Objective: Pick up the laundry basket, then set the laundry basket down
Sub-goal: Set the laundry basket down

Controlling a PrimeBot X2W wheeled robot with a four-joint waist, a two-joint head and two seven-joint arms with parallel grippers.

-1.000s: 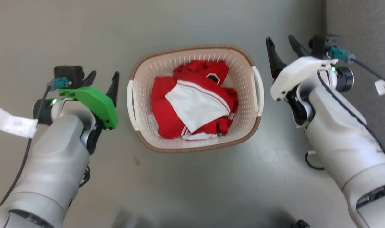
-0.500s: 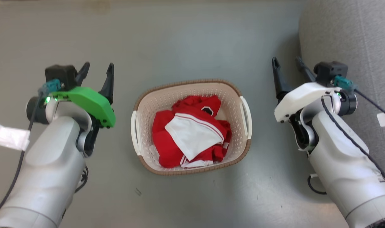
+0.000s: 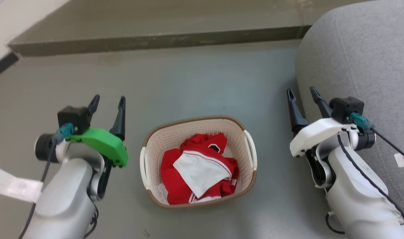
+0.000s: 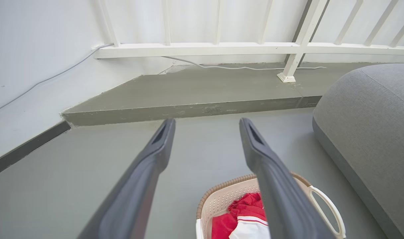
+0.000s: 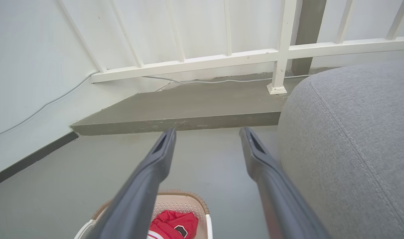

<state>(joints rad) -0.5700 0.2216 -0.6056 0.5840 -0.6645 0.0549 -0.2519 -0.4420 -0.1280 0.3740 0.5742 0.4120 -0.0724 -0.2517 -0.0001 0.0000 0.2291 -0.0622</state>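
Basket (image 3: 195,119) of red and white clothes (image 3: 188,166) on the floor (image 3: 195,83) between left gripper (image 3: 109,98) and right gripper (image 3: 301,90); both jaws parted, holding nothing.

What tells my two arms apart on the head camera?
The left gripper has a bright green wrist cover; the right gripper has a white cover. Both have pale grey forearms, long dark fingers, a black camera block with a teal plug, a black cable and a white tag.
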